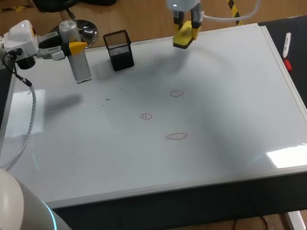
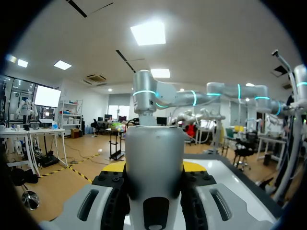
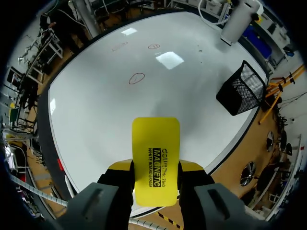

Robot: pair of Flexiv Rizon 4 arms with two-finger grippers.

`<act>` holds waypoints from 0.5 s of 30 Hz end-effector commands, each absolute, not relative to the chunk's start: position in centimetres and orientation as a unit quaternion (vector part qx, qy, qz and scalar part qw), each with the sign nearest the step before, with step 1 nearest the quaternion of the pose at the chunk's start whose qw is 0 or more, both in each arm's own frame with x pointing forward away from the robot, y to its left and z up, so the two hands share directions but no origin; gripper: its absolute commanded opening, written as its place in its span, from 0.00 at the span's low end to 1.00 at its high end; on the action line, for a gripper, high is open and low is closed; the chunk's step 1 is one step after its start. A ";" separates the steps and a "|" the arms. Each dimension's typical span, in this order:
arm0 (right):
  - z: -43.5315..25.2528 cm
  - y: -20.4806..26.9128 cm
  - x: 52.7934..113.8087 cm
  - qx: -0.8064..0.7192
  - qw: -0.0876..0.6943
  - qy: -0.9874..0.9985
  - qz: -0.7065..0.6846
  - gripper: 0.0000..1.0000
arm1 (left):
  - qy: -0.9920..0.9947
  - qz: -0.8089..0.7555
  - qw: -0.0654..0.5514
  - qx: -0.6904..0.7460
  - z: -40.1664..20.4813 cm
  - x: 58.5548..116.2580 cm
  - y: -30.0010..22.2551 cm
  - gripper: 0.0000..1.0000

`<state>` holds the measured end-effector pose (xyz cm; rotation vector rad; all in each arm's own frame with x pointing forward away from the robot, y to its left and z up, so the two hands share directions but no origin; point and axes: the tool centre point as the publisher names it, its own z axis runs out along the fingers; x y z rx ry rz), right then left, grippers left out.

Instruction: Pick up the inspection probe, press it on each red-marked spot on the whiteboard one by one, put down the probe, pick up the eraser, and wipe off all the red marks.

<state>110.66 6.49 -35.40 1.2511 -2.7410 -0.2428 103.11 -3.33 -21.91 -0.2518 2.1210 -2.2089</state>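
A: Yellow eraser (image 3: 156, 158) pinched in the right jaws, squeezed across its width, most of its length sticking out ahead. Light, rigid shell, and I'd guess a soft felt face
B: Hold it by those hard flanks, then. Red marks (image 3: 137, 78) lie well ahead on the whiteboard (image 3: 96, 110)
A: Farthest off, left jaws clamp the upright probe (image 1: 79, 65), a smooth grey cylinder, probably slippery

Our right gripper (image 3: 156, 175) clamps the yellow eraser (image 3: 155, 158) from both sides (printed face toward the camera), above the whiteboard (image 3: 201, 110). Three red ovals (image 3: 137, 78) lie ahead. Beside them is a black mesh cup (image 3: 241, 89), and beyond it the grey probe (image 3: 238, 21), upright.
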 end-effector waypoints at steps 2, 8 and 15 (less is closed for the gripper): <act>-33.6 2.2 106.4 0.402 -0.009 -0.915 0.012 0.00 | 0.690 -0.719 0.035 -0.081 -21.8 103.1 -3.3 0.00; -32.9 1.3 106.1 0.377 -0.025 -0.926 0.023 0.00 | 0.690 -0.719 0.035 -0.081 -21.8 103.1 -3.3 0.00; -31.8 1.5 106.8 0.363 -0.041 -0.931 0.019 0.00 | 0.690 -0.719 0.035 -0.081 -21.8 103.1 -3.3 0.00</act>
